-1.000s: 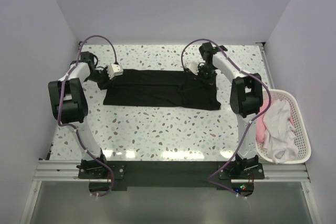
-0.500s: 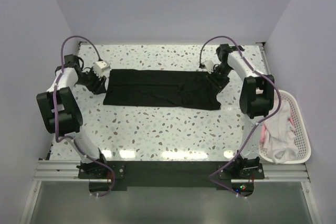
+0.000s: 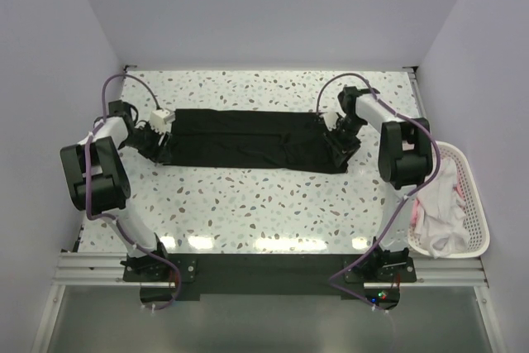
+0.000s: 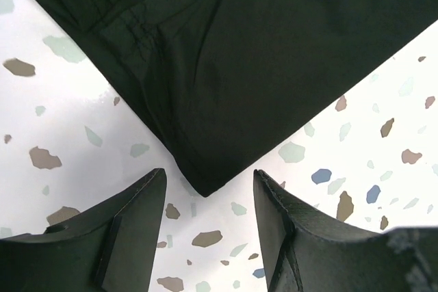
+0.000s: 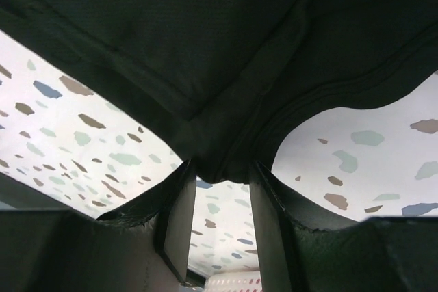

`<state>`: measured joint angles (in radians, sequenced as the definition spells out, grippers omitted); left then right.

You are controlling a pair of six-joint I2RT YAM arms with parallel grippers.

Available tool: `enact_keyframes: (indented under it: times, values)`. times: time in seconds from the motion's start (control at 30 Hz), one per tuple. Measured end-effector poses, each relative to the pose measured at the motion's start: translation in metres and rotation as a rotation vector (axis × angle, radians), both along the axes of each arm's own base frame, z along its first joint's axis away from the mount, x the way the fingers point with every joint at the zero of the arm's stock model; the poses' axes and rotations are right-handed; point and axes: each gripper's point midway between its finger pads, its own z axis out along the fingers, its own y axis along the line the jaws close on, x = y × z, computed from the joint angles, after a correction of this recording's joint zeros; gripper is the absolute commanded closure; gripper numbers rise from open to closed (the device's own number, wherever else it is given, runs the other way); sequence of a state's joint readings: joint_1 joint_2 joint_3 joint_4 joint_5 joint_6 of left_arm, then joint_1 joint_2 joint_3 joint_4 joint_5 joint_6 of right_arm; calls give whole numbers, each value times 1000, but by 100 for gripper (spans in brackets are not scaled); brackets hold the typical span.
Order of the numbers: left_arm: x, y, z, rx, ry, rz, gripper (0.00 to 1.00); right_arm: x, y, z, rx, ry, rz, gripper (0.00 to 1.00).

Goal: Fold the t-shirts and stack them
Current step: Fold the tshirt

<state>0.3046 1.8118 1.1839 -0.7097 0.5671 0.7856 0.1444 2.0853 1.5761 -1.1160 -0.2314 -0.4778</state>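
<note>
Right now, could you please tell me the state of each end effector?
Left end effector: open, black shirt corner just ahead, not gripped.
Right end effector: open, shirt edge at its tips.

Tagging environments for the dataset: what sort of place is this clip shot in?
Probably a lab robot cell, not a home: left arm and right arm bolted to a metal rail at a speckled table's edge, plain walls boxing it in, a white basket of laundry alongside.

White left arm (image 3: 106, 128) and right arm (image 3: 374, 110) reach forward, low. The left end effector (image 4: 209, 177) gapes; the right end effector (image 5: 219, 167) stands parted.
</note>
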Motion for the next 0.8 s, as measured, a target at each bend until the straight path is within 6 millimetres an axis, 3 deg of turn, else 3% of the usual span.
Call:
enact_keyframes:
  times: [0.17,0.23,0.37,0.5,0.73,0.77,0.8]
  values:
    - [-3,1,-11,-6,45,38,44,5,-1,-7,-12,-12,-12,66]
    - [-4,0,-16,-15,62,44,53,6,-1,-10,-13,-10,-15,77]
    - [-4,0,-19,-16,76,62,80,5,-2,-16,-21,4,-25,99]
    - [-8,4,-21,6,94,69,100,5,-6,-16,-33,6,-29,100]
    - [-24,6,-20,38,128,65,99,-1,-10,-14,-46,15,-14,100]
    - [-28,5,-20,41,135,62,92,-4,-11,-14,-46,19,-11,99]
    - [-31,5,-19,44,137,57,84,-8,-12,-12,-47,27,-10,83]
